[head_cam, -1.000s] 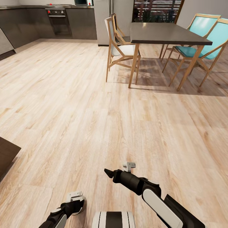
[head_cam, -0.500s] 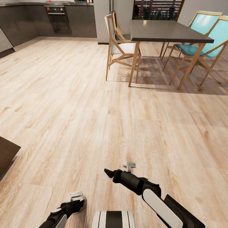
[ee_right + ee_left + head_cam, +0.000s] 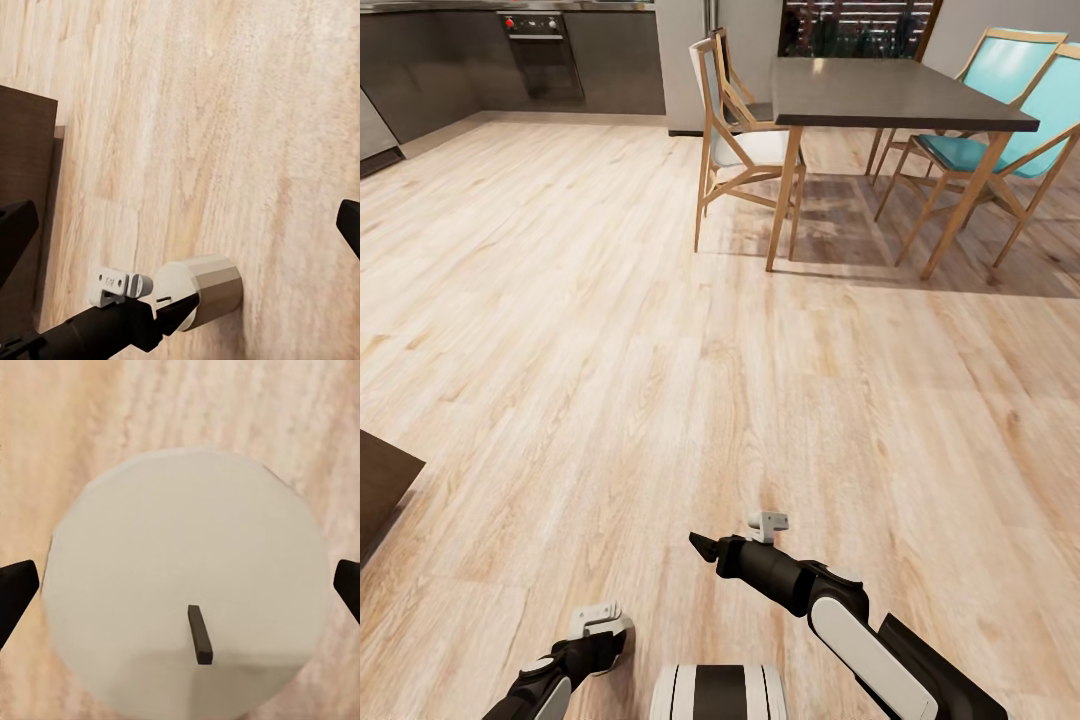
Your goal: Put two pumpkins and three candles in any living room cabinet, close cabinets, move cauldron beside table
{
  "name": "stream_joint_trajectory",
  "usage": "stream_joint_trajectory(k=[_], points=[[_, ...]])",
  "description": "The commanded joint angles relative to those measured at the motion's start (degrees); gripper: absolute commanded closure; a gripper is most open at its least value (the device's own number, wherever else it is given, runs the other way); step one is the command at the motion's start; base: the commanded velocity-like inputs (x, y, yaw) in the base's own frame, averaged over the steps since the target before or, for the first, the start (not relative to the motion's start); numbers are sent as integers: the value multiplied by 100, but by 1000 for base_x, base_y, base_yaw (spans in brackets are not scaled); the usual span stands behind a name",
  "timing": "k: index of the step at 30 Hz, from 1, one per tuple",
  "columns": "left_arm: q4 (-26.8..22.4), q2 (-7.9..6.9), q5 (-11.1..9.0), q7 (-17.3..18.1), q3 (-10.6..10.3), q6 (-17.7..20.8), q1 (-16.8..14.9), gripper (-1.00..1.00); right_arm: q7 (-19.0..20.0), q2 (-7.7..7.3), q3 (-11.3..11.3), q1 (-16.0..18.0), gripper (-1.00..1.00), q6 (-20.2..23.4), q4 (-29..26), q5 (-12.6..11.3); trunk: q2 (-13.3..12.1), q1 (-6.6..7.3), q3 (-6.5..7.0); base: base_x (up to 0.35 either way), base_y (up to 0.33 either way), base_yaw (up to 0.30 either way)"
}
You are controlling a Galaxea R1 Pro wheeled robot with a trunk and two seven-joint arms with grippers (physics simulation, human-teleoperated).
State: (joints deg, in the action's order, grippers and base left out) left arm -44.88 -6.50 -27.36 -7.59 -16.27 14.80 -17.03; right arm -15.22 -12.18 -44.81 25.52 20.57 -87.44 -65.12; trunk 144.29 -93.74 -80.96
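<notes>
A pale grey-white candle [image 3: 187, 555] with a short dark wick sits between the fingertips of my left gripper [image 3: 180, 589], which is shut on it. The right wrist view looks down on that candle [image 3: 210, 289] as a stubby cylinder held by the left gripper [image 3: 178, 306] above the wood floor. My left gripper [image 3: 603, 645] is low at the left in the head view. The right gripper [image 3: 702, 548] hangs over bare floor, and its fingers [image 3: 15, 236] stand wide apart, open and empty. A dark-brown corner of the cabinet [image 3: 380, 485] shows at the left edge.
A tall dark-topped dining table [image 3: 890, 95] with wooden legs stands ahead on the right, with a white-seated chair [image 3: 745, 150] and teal chairs [image 3: 1000, 120] around it. Grey kitchen units with an oven [image 3: 540, 55] line the far left. Light wood floor [image 3: 610, 330] lies between.
The whole head picture has shifted slightly, so the camera has moved. Both arms keep the same pose and the candle stays in the left gripper.
</notes>
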Motion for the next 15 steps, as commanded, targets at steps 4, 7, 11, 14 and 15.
stream_joint_trajectory(k=[4, 7, 11, 14, 15], points=[[-12, -9, -50, -58, -26, 15, -1, 100, -51, -4, -10, 6, -100, -1, -10, -54, 2, 1, -4, 0, 0, 0], [-12, -9, -50, -58, -25, 15, -2, 100, -51, -4, -10, 6, -100, -1, -10, -54, 2, 1, -4, 0, 0, 0], [-12, -9, -50, -58, -21, 15, -2, 100, -51, -4, -10, 6, -100, -1, -10, -54, 2, 1, -4, 0, 0, 0], [-12, -9, -50, -58, -17, 16, -2, 100, -51, -3, -10, 6, -100, -1, -10, -54, 2, 1, -4, 0, 0, 0], [-13, -9, -50, -58, -17, 17, -2, 100, -51, -4, -10, 6, -100, -1, -10, -54, 2, 1, -4, 0, 0, 0]])
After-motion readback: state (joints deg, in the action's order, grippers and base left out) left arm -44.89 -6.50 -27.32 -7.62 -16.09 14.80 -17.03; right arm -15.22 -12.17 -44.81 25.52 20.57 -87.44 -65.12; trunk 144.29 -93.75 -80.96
